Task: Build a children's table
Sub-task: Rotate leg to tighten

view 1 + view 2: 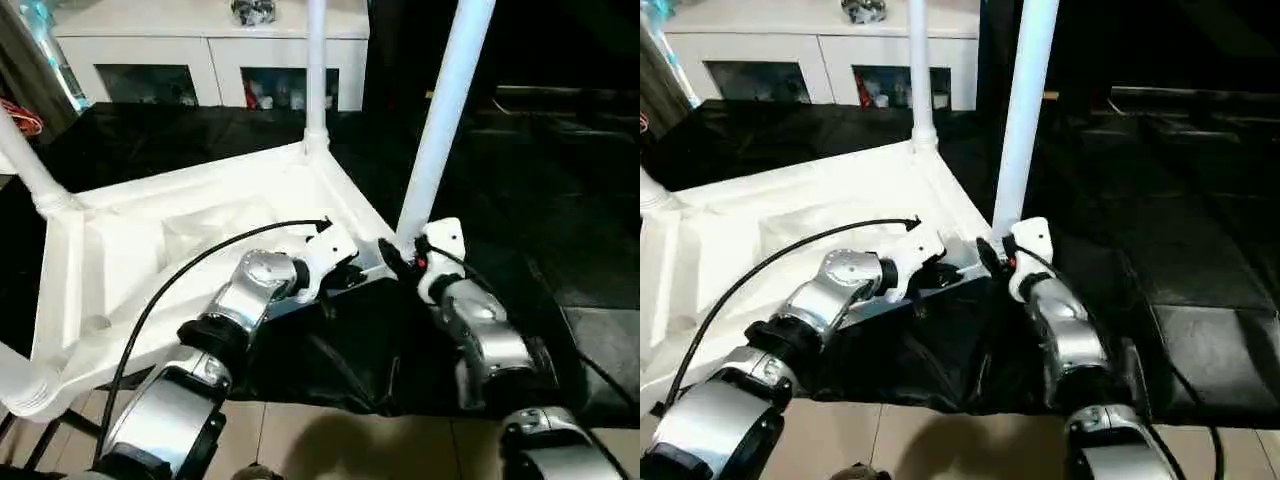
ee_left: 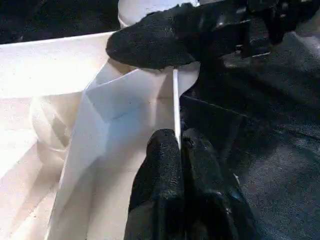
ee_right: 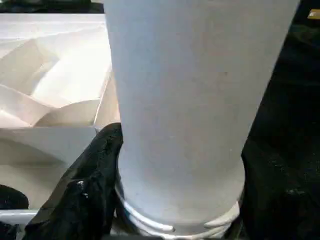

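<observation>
Right gripper (image 1: 405, 262) clasped the near-right white plastic cylindrical leg (image 1: 443, 120) at its socket; left gripper (image 2: 172, 165) pinched the upturned white ribbed tabletop's (image 1: 150, 250) rim. Seating step; likely next: press and twist.

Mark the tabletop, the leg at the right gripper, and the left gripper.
tabletop (image 1: 130, 250), left eye view, ribbed underside.
leg (image 1: 440, 120), left eye view, mid shaft.
left gripper (image 2: 175, 150), left wrist view, fingertips pinching tabletop edge.

We see a smooth white plastic tabletop (image 1: 200, 215) and matt legs (image 1: 445, 110). It lies on wrinkled, faintly glossy black sheeting (image 1: 560, 190).
</observation>
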Tool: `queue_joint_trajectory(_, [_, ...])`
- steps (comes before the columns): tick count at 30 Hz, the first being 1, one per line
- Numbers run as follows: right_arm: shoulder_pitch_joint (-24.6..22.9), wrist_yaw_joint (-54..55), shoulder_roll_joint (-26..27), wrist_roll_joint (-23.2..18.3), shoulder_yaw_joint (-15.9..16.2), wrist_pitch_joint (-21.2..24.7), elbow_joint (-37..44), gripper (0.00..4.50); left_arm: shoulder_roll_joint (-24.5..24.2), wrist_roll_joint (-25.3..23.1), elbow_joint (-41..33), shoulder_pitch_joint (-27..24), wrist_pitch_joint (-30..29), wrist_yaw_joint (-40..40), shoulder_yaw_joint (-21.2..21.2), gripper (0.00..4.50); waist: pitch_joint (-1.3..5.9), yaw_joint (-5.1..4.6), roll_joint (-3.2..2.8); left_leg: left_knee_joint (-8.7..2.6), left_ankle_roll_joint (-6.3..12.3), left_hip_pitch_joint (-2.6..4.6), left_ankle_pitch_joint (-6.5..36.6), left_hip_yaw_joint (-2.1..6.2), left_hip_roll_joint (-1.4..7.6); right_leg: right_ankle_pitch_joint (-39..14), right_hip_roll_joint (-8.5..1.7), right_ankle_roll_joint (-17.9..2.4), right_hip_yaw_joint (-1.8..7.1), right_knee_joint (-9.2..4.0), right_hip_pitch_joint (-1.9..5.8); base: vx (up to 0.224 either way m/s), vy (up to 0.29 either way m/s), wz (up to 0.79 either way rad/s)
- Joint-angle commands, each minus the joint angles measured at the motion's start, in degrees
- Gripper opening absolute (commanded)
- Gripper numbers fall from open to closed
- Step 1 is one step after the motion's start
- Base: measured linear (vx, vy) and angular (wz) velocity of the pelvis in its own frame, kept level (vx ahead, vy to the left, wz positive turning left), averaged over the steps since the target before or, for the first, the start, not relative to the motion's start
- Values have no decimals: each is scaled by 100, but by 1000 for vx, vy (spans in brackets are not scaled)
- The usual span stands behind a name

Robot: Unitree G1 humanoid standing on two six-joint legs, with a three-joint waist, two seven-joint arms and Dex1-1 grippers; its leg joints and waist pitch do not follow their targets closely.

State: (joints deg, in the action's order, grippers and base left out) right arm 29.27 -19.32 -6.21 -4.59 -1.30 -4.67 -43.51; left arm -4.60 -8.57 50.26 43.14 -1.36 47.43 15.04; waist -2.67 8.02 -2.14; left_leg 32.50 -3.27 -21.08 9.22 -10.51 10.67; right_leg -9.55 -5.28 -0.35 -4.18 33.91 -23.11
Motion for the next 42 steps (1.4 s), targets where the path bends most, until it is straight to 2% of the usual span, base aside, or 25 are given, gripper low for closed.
queue_joint_trajectory(1, [-41,-343,269,-164,155,158,-223,344,255,68,-277,-25,245,310,246,0,353,-17,29,-398,159,51,1836,108,217,-1784,-359,-1016,229,-477,262,0,0,0])
queue_joint_trajectory(2, [-46,-421,211,-173,153,165,-190,353,191,74,-293,-35,276,382,254,0,358,-19,15,-396,175,48,1843,109,220,-1727,-361,-1040,231,-473,266,0,0,0])
queue_joint_trajectory(6, [-99,-812,-4,-175,235,176,-36,379,-1,154,-374,-89,471,759,300,0,370,0,26,-382,245,32,1663,99,226,-1356,-357,-1144,230,-431,289,0,0,0])
queue_joint_trajectory(8, [-217,-1492,-230,-255,372,223,191,379,-164,205,-451,-138,516,1078,312,0,377,32,29,-360,319,33,1598,83,228,-1188,-348,-1227,217,-409,303,0,0,0])
queue_joint_trajectory(10, [-364,-2193,-476,-288,548,219,440,379,-320,236,-504,-171,579,1388,328,0,368,50,30,-362,377,14,1556,84,247,-1151,-349,-1218,215,-404,317,0,0,0])
queue_joint_trajectory(12, [-451,-2521,-603,-272,681,155,572,379,-379,255,-505,-174,625,1499,325,0,357,50,24,-364,389,15,1629,78,247,-1293,-349,-1210,212,-417,306,0,0,0])
queue_joint_trajectory(13, [-600,-3088,-800,-328,860,129,822,379,-470,285,-499,-172,711,1683,311,0,344,54,40,-376,354,30,1748,79,253,-1577,-366,-1171,217,-454,296,0,0,0])
queue_joint_trajectory(17, [-876,-4139,-1162,-595,1139,257,1375,379,-641,387,-473,-139,831,2107,292,0,339,86,49,-390,354,40,1842,91,267,-1845,-370,-1091,223,-473,291,0,0,0])
queue_joint_trajectory(20, [-1013,-4729,-1395,-734,1295,372,1704,379,-761,422,-459,-98,880,2350,303,0,343,137,62,-382,399,40,1777,89,280,-1806,-373,-1113,232,-462,279,0,0,0])
queue_joint_trajectory(22, [-1082,-5052,-1531,-793,1382,511,1899,356,-829,425,-433,-69,938,2448,318,0,344,166,72,-377,375,41,1734,89,284,-1823,-383,-1123,235,-458,269,0,0,0])
queue_joint_trajectory(24, [-1143,-5377,-1682,-805,1517,641,2074,356,-878,435,-393,-43,990,2593,330,0,350,191,70,-374,392,43,1675,93,283,-1797,-381,-1117,232,-454,280,0,0,0])
queue_joint_trajectory(27, [-1165,-5627,-1833,-721,1669,653,2168,327,-901,426,-365,-20,1038,2746,337,0,353,223,68,-366,393,41,1630,90,288,-1723,-390,-1143,239,-440,270,0,0,0])
queue_joint_trajectory(33, [-1090,-5657,-1816,-670,1673,685,2166,284,-916,425,-297,20,1091,2798,330,0,352,256,87,-364,342,44,1619,90,285,-1843,-394,-1106,237,-446,266,0,0,0])
queue_joint_trajectory(38, [-1122,-5638,-1764,-719,1655,794,2242,273,-897,456,-282,4,1078,2755,289,0,352,264,91,-361,349,35,1564,92,282,-1829,-393,-1087,233,-440,269,0,0,0])
queue_joint_trajectory(41, [-1185,-5420,-1623,-797,1518,827,2222,272,-862,466,-296,-22,1006,2623,237,0,356,279,96,-357,351,43,1547,90,283,-1879,-397,-1063,236,-443,264,0,0,0])
queue_joint_trajectory(42, [-1195,-4979,-1406,-838,1322,875,2122,272,-792,459,-267,-4,889,2380,174,0,355,284,87,-361,343,42,1536,89,287,-1860,-398,-1067,240,-441,255,0,0,0])
